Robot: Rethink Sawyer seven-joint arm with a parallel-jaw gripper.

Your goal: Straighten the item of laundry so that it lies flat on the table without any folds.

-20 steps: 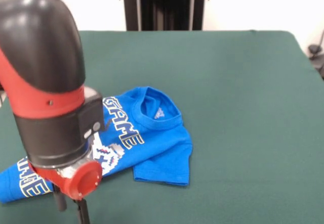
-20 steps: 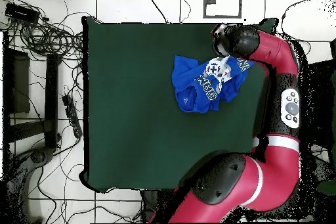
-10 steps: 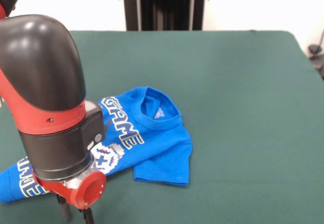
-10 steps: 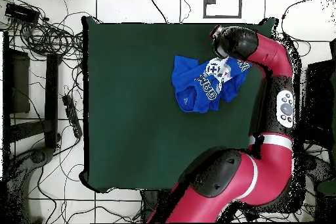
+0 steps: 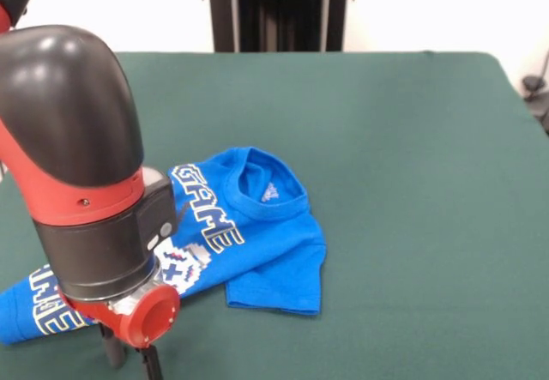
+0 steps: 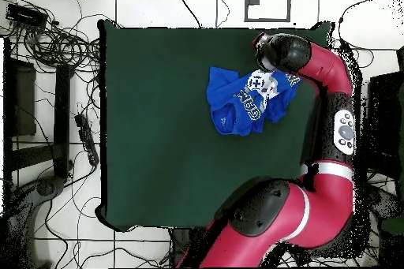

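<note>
blue T-shirt [image 5: 249,234] rumpled, folded on green table [image 5: 412,165] | gripper [image 5: 129,361] low beside its hem end | finger state: can't tell

"GAME" on the blue T-shirt [image 5: 257,226]

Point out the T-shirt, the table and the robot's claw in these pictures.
T-shirt [image 5: 266,243]: front view, blue chest fabric below the collar.
Table [image 5: 412,140]: front view, bare green cloth.
Claw [image 5: 129,361]: front view, between the dark fingertips at the bottom edge.
</note>
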